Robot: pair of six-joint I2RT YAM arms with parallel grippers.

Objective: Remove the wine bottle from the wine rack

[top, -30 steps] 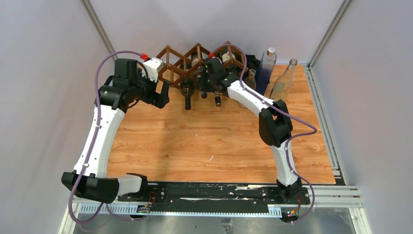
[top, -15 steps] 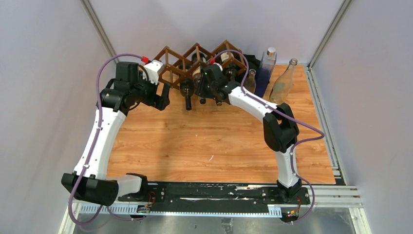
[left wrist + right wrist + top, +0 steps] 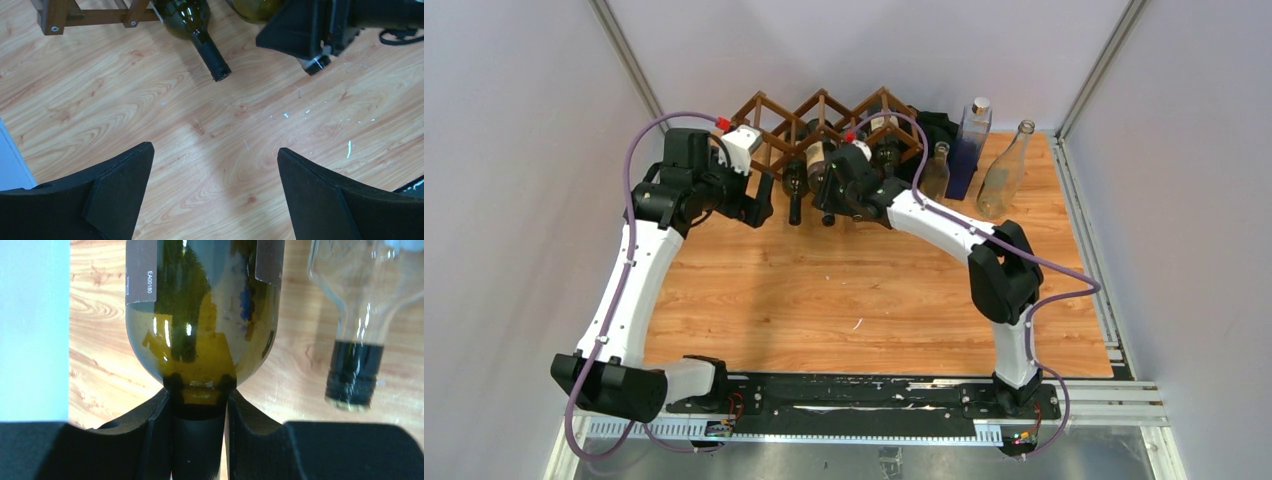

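1. The right gripper (image 3: 198,435) was pinched around the neck of the wine bottle (image 3: 200,325), an olive-green bottle with a pale label, one finger on each side just below the shoulder.
2. The wine bottle lay with its neck toward the arms and its body at the front of the wine rack (image 3: 766,103). From above, I could not tell whether its base still sat inside a cell.
3. Compared with a second earlier, the right wrist had moved left and toward the near side, and the arm's elbow had swung outward to the right.
4. The wine rack had also shifted slightly to the left at the back of the table (image 3: 844,290).
5. A dark bottle (image 3: 200,30) lay just left of the held one, and its neck had moved left with the rack.
6. A clear bottle (image 3: 355,315) with a dark cap lay beside the held one, not touching it.
7. The left gripper (image 3: 214,155) hung over bare wood near the rack's left end, fingers spread wide and holding nothing, much as before.
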